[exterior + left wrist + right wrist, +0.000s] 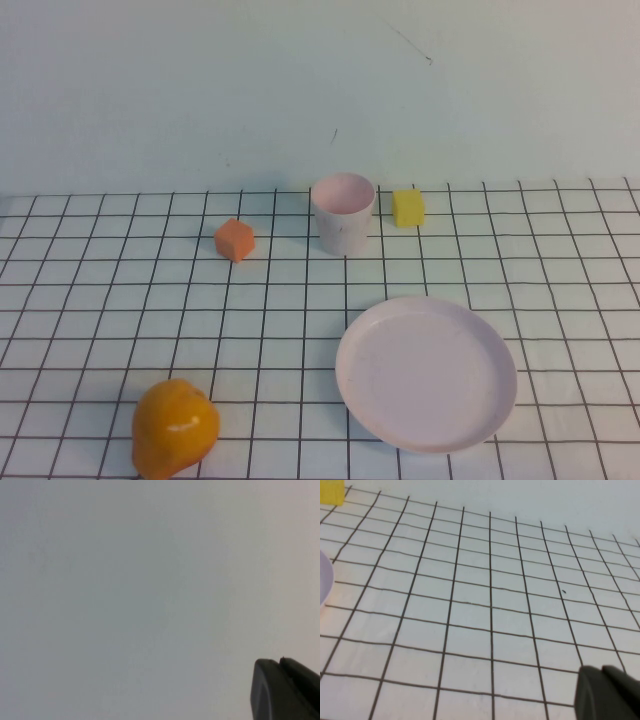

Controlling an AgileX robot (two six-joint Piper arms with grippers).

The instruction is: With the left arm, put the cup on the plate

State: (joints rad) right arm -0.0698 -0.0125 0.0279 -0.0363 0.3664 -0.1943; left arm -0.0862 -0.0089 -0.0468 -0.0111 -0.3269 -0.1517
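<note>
Standing upright, mouth up: cup [343,218]; hands [281,666] [603,672] away.

No legible text, label, brand, number or sign appears in any view. The cup [343,213], the plate [426,372], the orange cube [235,240], the yellow cube [408,208] and the orange fruit-shaped object [174,429] carry plain, unmarked surfaces. The bench [120,300] bears only a black grid of lines, without characters. The wall behind the cup shows a few small dark marks, none of which forms a readable sign.
</note>
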